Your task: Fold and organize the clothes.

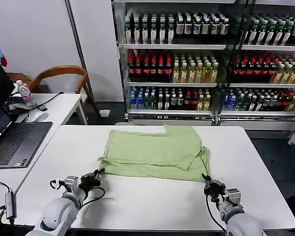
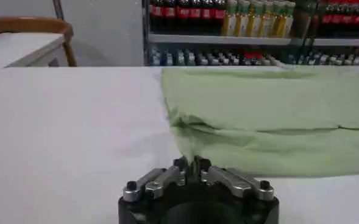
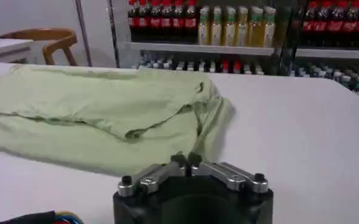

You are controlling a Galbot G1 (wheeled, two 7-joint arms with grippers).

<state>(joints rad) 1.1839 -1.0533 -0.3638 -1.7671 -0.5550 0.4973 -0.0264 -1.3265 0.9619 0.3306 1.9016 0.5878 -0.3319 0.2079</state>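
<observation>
White table [image 1: 152, 201] bare toward its edges, green shirt [image 1: 155, 153] centred, left gripper [image 1: 94, 177] and right gripper [image 1: 210, 186] each pinching a near corner

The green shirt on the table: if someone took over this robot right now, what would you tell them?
Left gripper: shut on the green shirt's near left corner, low at the white table.
Right gripper: shut on the near right corner.
Shirt: lies mid-table, partly folded, with layers overlapping.
Done: both near corners gripped.
Left: probably lift the near edge over toward the far side, then tidy up.
</observation>
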